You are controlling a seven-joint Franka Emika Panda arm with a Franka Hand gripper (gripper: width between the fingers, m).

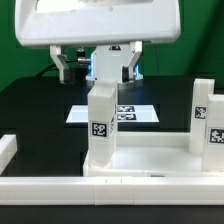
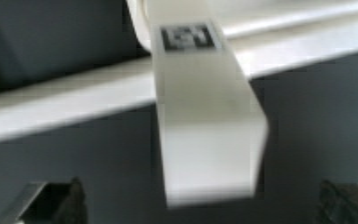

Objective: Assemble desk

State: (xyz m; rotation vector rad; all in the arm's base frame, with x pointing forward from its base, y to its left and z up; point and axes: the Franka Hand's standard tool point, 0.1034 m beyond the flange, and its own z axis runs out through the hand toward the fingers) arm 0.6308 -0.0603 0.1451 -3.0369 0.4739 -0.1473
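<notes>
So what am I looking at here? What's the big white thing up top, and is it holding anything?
That is a robot arm building a small desk. One picture comes from a camera off the arm, the other from a camera on its wrist. The end effector, its two-fingered grasper, is open and holds nothing. Below it the white tabletop lies on a black table. One leg stands upright on it and a second leg stands further along. The tagged sheet behind is the marker board.

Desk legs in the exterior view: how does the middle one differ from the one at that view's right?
The middle leg stands directly below the gripper; the right leg stands apart from it, cut by the frame edge. The middle leg's tag and the right leg's sit at about the same height. Both are white, upright, on the tabletop.
</notes>
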